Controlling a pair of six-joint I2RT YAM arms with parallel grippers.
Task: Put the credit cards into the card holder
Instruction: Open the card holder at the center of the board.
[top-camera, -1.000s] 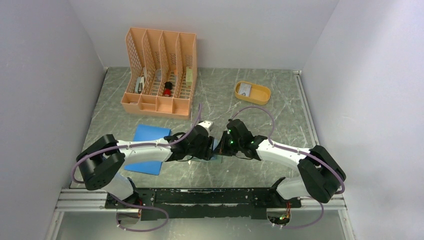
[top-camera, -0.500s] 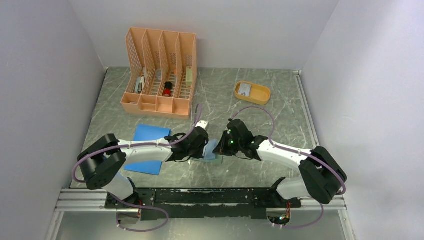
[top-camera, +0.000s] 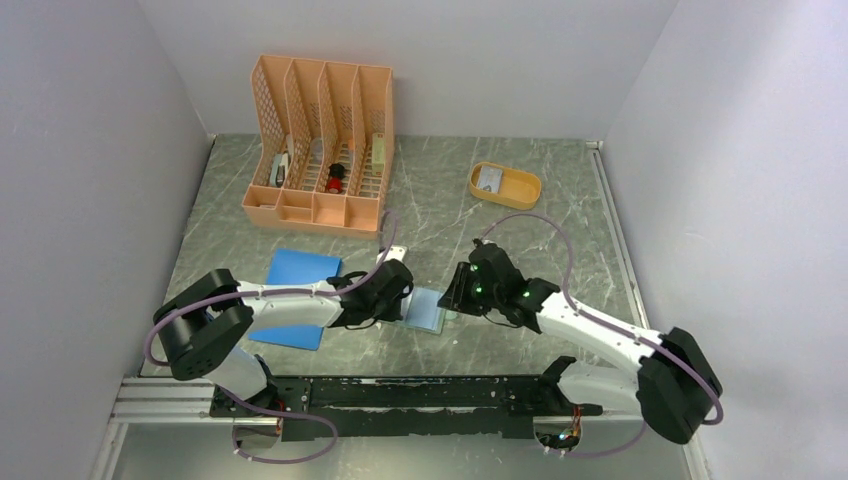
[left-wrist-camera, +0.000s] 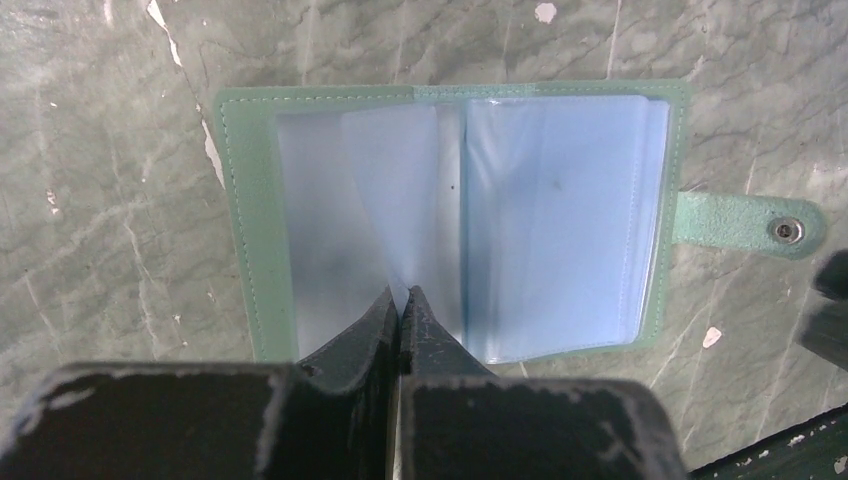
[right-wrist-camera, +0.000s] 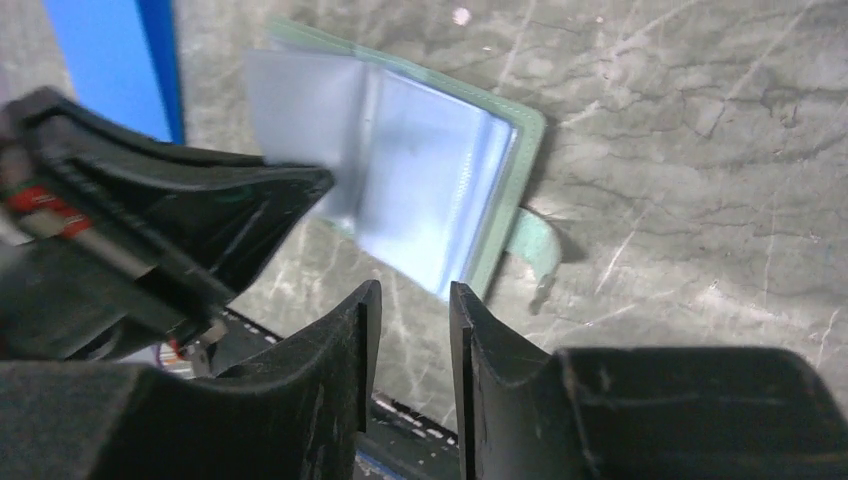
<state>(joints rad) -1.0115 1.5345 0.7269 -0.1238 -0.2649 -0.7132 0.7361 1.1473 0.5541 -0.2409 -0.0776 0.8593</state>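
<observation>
Left jaws are pinched shut on a clear pocket leaf of the open card holder (left-wrist-camera: 560, 210) (flat on the worktop (left-wrist-camera: 120, 250)). Right jaws, narrowly parted and empty, hover just beside its right edge. A blue pad (top-camera: 300, 268) lies left, a yellow tray (top-camera: 528, 190) far right.

card holder (left-wrist-camera: 560, 220): is showing no lettering on its green cover or clear pockets
credit card (top-camera: 489, 179): is lying in the yellow tray (top-camera: 528, 188), its dark print too small to read
desk organizer (top-camera: 318, 140): is carrying no legible label

The card holder (top-camera: 425, 310) lies on the table (top-camera: 560, 235) between the left gripper (top-camera: 404, 304) and right gripper (top-camera: 455, 300).
</observation>
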